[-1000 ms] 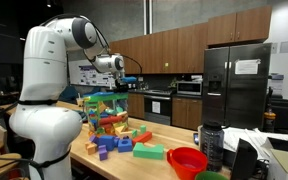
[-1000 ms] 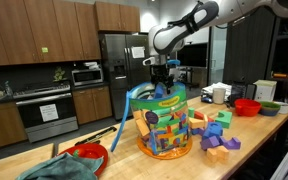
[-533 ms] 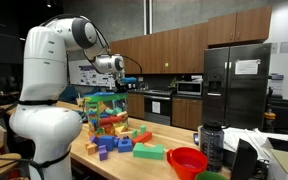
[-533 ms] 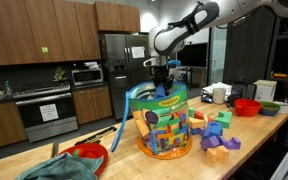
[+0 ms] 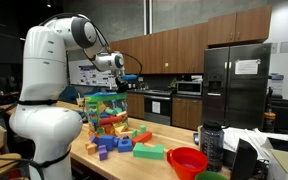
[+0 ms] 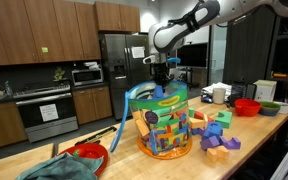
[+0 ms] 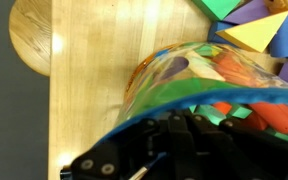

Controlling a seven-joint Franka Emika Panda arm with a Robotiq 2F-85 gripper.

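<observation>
– Movement since a second ago: is any to be seen at the gripper (image 6: 163,79)?
– Little is seen in the arm itself. It is found at almost the same spot over the tub of blocks (image 6: 164,124) in both exterior views. The jaws, though, are now drawn fully together, where they were spread wide before.
– Is anything held?
– That cannot be told. The fingertips are set at the tub's top rim, beside the blue handle (image 6: 134,101), and are hidden there. In the wrist view only the dark gripper body is shown above the tub's clear wall.
– And the tub's place?
– It is stood upright on the wooden counter (image 6: 124,165), unmoved. Loose blocks (image 6: 217,131) are scattered just beside it, and a red bowl (image 6: 88,154) is set well apart.
</observation>
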